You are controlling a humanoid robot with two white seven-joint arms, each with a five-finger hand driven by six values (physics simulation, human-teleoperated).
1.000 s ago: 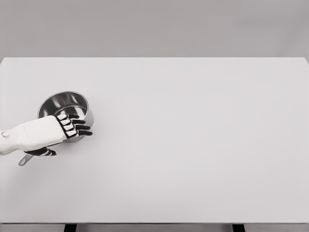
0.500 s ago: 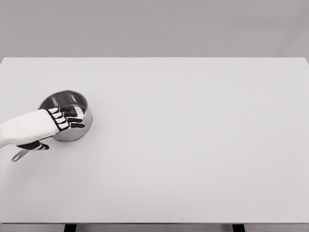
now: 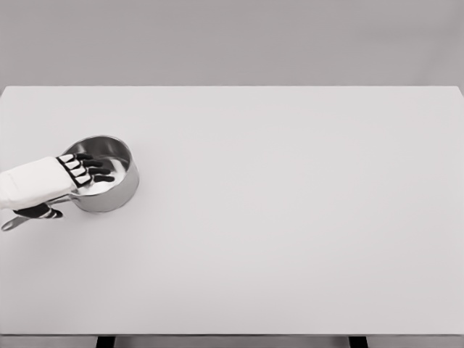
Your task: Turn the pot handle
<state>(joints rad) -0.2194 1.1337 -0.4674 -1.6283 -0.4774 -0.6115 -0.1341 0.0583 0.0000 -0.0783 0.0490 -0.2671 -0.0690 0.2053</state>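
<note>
Pot (image 3: 109,190): a small steel saucepan, standing upright with its mouth open to the camera. It sits directly under and just beyond the left hand's fingertips, on the left part of the table.
Pot handle (image 3: 13,222): a thin metal bar that leaves the pot wall on the side nearest the wrist and runs back below the palm. Only a short stretch at the pot wall and its tip show, the tip poking out behind the thumb near the picture's left edge.
Left hand (image 3: 69,181): white back, black fingers. It comes in from the left edge and lies across the near rim of the pot.
Fingers (image 3: 98,172): the four long ones are stretched out side by side over the pot's opening, loose rather than curled, and close around nothing that can be seen.
Thumb (image 3: 36,212): dark, tucked below the palm, right beside the handle. Whether it presses on the handle cannot be told.
Table (image 3: 290,217): a plain white top that spreads far to the right of the fingertips and ahead of them.
Table legs (image 3: 106,341): dark stubs at the bottom edge, well behind and below the fingers.
</note>
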